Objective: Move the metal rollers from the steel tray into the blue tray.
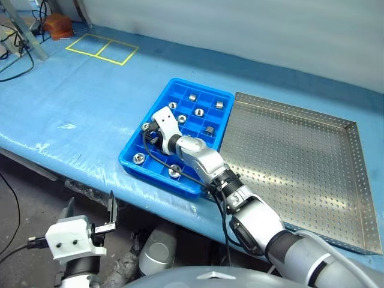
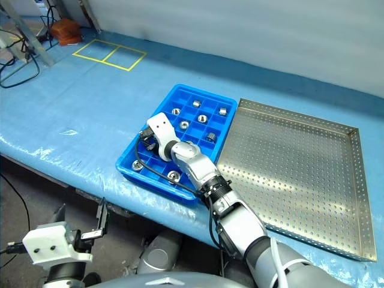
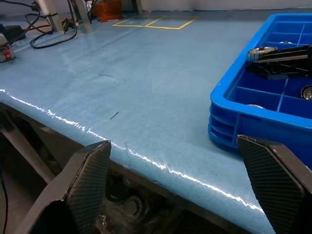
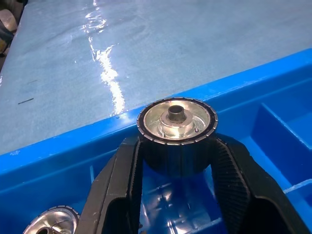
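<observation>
About ten metal rollers (image 1: 193,96), one blue tray (image 1: 139,172), one steel tray (image 1: 360,180), two grippers (image 1: 148,135).

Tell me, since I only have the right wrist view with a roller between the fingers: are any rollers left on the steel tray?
Observer: None that I can see on the steel tray; its perforated floor looks bare.
Operator: How full is the blue tray?
Observer: The blue tray has several metal rollers lying in separate compartments.
Operator: And the left gripper?
Observer: The left gripper hangs open beyond the edge of the table, holding nothing.
</observation>
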`<state>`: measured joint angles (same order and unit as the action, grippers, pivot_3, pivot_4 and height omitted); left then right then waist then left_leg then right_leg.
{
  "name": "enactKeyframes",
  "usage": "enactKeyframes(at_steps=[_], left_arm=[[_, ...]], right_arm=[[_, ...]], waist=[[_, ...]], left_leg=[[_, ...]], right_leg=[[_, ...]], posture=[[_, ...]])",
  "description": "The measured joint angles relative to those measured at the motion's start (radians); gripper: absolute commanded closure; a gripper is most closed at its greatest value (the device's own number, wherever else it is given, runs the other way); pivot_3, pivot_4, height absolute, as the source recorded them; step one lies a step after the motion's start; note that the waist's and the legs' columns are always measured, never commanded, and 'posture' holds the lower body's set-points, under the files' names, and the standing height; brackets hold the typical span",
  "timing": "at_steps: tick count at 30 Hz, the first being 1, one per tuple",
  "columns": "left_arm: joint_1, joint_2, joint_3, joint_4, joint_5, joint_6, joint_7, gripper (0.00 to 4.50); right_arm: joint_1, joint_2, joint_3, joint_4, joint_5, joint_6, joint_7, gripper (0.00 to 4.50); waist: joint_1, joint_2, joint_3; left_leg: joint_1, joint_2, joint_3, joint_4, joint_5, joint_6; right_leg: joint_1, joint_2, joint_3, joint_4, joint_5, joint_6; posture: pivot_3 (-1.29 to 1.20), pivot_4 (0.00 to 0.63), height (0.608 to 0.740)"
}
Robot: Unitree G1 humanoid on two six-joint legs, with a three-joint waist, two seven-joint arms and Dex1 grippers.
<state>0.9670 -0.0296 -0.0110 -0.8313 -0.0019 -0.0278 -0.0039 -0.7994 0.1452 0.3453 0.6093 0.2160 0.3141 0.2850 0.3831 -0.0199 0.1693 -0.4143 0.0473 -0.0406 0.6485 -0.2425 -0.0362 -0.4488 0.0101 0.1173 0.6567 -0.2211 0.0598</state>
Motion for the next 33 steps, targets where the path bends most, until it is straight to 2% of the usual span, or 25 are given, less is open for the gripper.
enactKeyframes(at_steps=[10, 33], left_arm=[[-0.056, 0.026, 0.001, 0.002, -0.006, 0.007, -0.023, 0.0], [-0.092, 0.042, 0.003, 0.01, -0.018, 0.027, -0.049, 0.0]], right_arm=[[-0.004, 0.0, -0.009, -0.073, 0.025, 0.002, -0.009, 2.84], [-0.091, -0.001, -0.087, 0.113, -0.02, -0.054, -0.074, 2.84]], waist=[[0.033, 0.0, 0.0], [0.044, 0.0, 0.0]], left_leg=[[-0.001, 0.001, -0.001, 0.0, -0.002, -0.002], [-0.001, 0.001, -0.002, 0.0, -0.003, -0.002]], right_leg=[[0.0, 0.0, -0.003, -0.001, -0.003, -0.001], [0.001, 0.0, -0.005, -0.001, -0.003, -0.002]], posture=[[0.59, 0.15, 0.74], [0.57, 0.15, 0.74]])
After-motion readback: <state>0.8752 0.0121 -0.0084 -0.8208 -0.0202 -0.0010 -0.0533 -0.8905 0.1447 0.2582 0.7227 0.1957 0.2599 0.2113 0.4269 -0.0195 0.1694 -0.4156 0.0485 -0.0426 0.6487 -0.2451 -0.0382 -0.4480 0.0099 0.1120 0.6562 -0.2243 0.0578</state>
